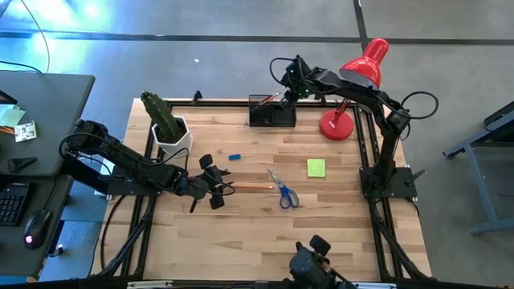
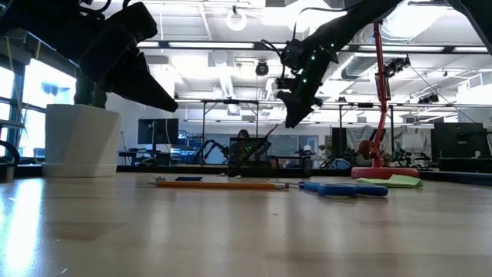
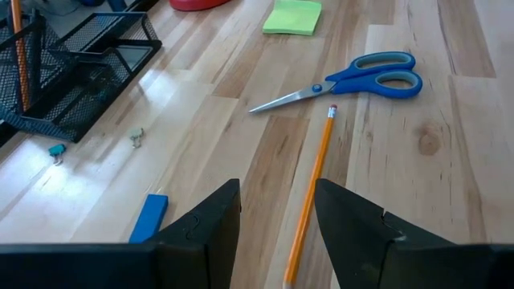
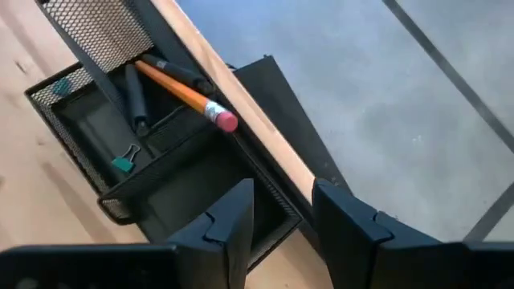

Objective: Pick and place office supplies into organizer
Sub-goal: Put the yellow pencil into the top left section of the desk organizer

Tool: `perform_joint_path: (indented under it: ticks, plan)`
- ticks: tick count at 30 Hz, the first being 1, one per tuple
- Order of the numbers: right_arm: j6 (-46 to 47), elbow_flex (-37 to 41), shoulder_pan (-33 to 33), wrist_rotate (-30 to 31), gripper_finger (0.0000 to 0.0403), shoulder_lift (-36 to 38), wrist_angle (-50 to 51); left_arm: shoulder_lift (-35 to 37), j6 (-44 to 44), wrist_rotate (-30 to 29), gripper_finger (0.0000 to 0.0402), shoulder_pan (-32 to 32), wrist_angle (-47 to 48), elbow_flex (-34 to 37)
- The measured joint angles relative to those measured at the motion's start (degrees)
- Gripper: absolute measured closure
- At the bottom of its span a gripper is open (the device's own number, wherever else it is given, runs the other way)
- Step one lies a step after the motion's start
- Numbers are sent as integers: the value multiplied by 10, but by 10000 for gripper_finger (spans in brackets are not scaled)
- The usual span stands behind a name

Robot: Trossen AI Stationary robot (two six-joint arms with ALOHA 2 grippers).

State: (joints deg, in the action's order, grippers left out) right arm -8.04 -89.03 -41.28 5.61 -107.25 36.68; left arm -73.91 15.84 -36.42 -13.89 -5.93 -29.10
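My left gripper [image 1: 215, 186] [image 3: 277, 193] is open and hangs above the table over the unsharpened-looking near end of a wooden pencil [image 3: 312, 189] [image 1: 250, 187], touching nothing. Beyond the pencil lie blue-handled scissors [image 3: 365, 79] [image 1: 286, 193], a lime-green sticky pad [image 3: 293, 15] [image 1: 316, 167] and a small blue block [image 3: 149, 217] [image 1: 234, 156]. My right gripper [image 1: 287, 90] [image 4: 283, 193] is open and hovers over the black mesh organizer [image 1: 271, 113] [image 4: 96, 128]. Inside it, a pencil [image 4: 181, 92] leans on a divider beside a dark pen [image 4: 133, 96].
A potted cactus in a white pot [image 1: 167, 124] stands at the far left, and a red desk lamp [image 1: 353, 88] stands right of the organizer. Two tiny clips [image 3: 56, 150] lie on the table near the organizer; another green clip [image 4: 123, 162] lies inside it.
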Motion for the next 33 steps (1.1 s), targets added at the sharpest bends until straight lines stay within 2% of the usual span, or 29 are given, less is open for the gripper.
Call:
perform_joint_path:
  ticks: [5,10,16,20,33]
  plan:
    - [-16,0,14,2,281,-2,14,0,0,0,252,0,0,0]
    - [-13,0,52,58,281,-3,78,0,0,0,252,0,1,0]
    - [7,0,111,73,284,-3,104,0,11,0,252,0,11,0]
    - [27,0,151,107,297,-2,126,0,26,0,252,0,24,0]
    - [73,0,233,130,348,-2,171,0,42,15,252,0,30,0]
